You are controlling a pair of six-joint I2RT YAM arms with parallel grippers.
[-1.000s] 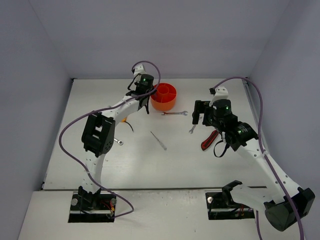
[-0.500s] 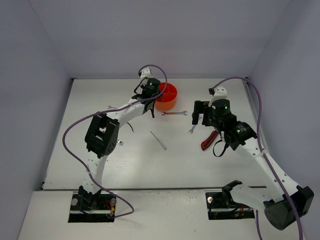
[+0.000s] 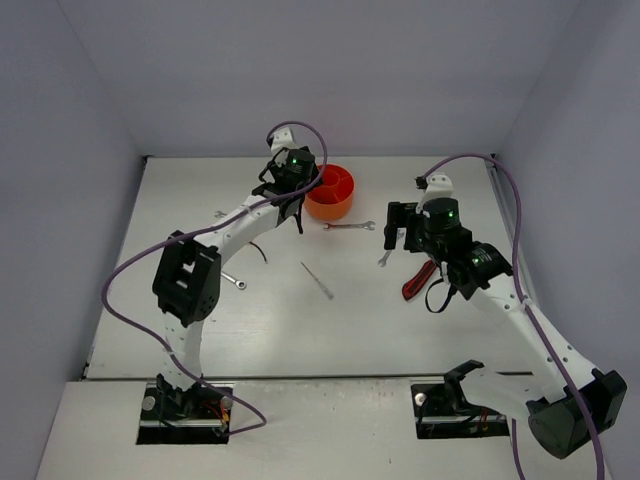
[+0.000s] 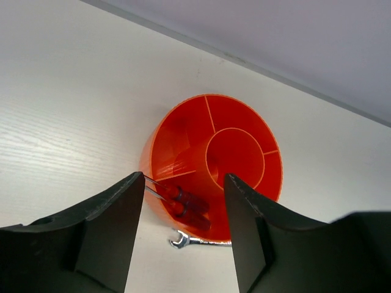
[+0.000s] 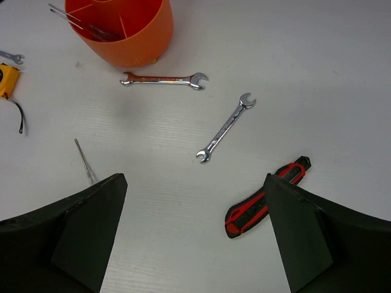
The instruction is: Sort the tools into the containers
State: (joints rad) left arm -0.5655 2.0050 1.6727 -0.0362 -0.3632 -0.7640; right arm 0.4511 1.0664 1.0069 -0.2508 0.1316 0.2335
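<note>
While L gripper (image 4: 182, 178) hangs wide, empty, over tub (image 4: 174, 137), R gripper (image 5: 195, 178) is wide too.

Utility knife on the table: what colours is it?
The utility knife is red and black, clearest in the right wrist view.

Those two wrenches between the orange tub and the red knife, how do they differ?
The wrench by the tub lies crosswise in the right wrist view. The other wrench lies on a slant. The wrench by the tub sits just beside the tub, not touching it. The other wrench lies farther out, closer to the knife. Both are silver, open-ended at both ends, and flat on the table.
</note>
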